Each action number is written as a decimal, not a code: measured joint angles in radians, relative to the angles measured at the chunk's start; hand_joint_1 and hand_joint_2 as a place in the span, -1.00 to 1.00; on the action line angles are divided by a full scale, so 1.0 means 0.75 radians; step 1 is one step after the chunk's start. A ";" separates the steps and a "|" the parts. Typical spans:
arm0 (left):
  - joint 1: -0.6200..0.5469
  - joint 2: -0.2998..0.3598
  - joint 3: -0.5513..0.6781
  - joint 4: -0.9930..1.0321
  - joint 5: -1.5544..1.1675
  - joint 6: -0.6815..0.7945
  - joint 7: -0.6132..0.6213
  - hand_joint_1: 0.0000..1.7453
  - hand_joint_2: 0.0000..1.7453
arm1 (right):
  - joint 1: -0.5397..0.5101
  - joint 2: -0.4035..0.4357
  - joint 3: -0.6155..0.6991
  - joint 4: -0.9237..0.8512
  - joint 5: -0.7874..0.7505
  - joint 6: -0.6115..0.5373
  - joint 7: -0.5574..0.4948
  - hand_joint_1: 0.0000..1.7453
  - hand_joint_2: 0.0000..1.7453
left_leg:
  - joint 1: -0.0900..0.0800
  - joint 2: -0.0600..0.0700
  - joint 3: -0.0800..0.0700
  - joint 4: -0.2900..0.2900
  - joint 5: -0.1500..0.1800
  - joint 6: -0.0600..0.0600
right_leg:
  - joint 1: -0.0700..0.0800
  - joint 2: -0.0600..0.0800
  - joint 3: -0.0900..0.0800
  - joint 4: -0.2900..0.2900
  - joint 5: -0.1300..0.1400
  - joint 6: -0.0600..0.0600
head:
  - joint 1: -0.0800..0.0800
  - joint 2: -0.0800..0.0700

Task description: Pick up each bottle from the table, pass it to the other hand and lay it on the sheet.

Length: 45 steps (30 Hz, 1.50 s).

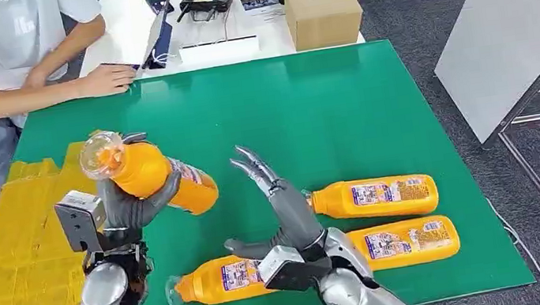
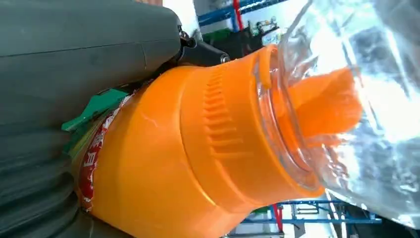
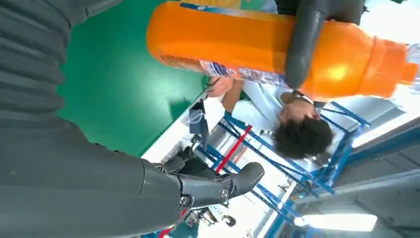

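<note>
We see the left hand (image 1: pixel 127 208) with fingers clamped on an orange bottle (image 1: pixel 150 173), lifted above the green tabletop (image 1: pixel 325 113); the right hand (image 1: pixel 282 206) waits beside it, fingers apart, holding nothing.

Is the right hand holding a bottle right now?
No: in the head view the right hand is open with fingers spread, while the left hand grips the raised orange bottle.
</note>
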 measured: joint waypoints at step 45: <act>-0.468 0.236 0.000 1.369 -1.790 0.413 0.704 -1.00 1.00 | 0.089 -0.059 -0.059 -0.372 0.100 -0.427 -0.054 -1.00 1.00 | 0.001 0.000 -0.001 0.000 0.001 -0.001 | 0.002 0.000 -0.001 0.000 0.000 -0.001 | 0.000 0.000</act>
